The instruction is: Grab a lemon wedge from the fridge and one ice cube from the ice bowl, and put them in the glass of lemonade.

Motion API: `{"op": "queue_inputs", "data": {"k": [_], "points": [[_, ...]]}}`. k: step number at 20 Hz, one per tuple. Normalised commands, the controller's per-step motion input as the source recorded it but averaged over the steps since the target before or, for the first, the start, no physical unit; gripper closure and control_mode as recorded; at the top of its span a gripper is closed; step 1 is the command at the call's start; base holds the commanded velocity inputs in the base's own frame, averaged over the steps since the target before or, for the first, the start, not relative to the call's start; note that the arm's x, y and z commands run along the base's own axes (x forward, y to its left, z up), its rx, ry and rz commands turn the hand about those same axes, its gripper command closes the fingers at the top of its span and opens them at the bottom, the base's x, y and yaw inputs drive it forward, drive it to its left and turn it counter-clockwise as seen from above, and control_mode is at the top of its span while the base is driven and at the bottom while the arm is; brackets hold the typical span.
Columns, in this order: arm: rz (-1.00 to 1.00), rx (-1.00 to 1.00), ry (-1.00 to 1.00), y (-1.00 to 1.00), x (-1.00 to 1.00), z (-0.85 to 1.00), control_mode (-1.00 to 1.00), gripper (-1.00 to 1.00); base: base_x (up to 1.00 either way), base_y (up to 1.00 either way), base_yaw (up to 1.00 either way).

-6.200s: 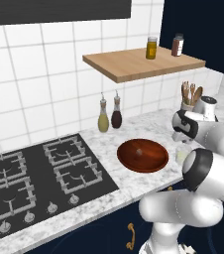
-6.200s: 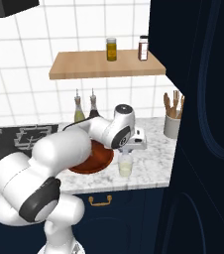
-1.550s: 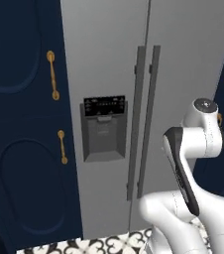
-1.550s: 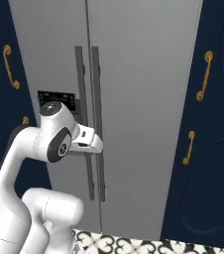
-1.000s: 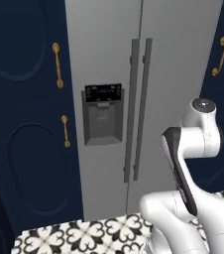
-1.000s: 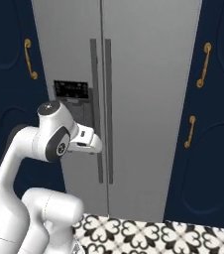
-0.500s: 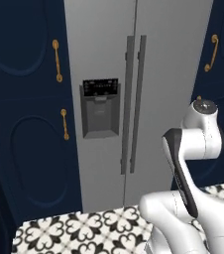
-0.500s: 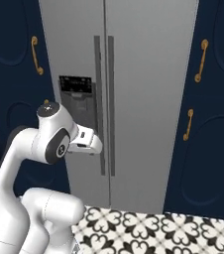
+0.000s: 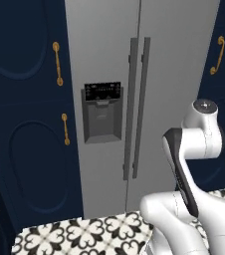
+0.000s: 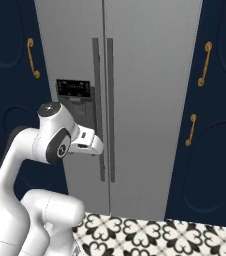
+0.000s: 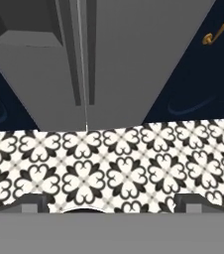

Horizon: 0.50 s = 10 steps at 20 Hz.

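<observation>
Left base view shows the fridge (image 9: 149,74) standing tall and grey in the middle, both doors closed, with two long dark handles (image 9: 137,104) side by side and a black panel (image 9: 102,112) on its left door. Navy cabinets (image 9: 25,124) with gold handles (image 9: 57,63) stand on both sides. The floor (image 11: 114,168) has black and white flower tiles. The gripper (image 11: 111,202) hangs in front of the fridge, well above the floor — its fingers (image 11: 33,202) are spread wide apart, holding nothing.
</observation>
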Motion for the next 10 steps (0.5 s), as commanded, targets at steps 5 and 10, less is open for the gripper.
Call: {"op": "queue_inputs", "data": {"k": [5,10], "points": [[0.0,0.0,0.0,0.0,0.0,0.0,1.0,-1.0,-0.02,0.0,0.0],[0.0,0.0,0.0,0.0,0.0,0.0,1.0,-1.0,-0.16,0.0,0.0]]}}
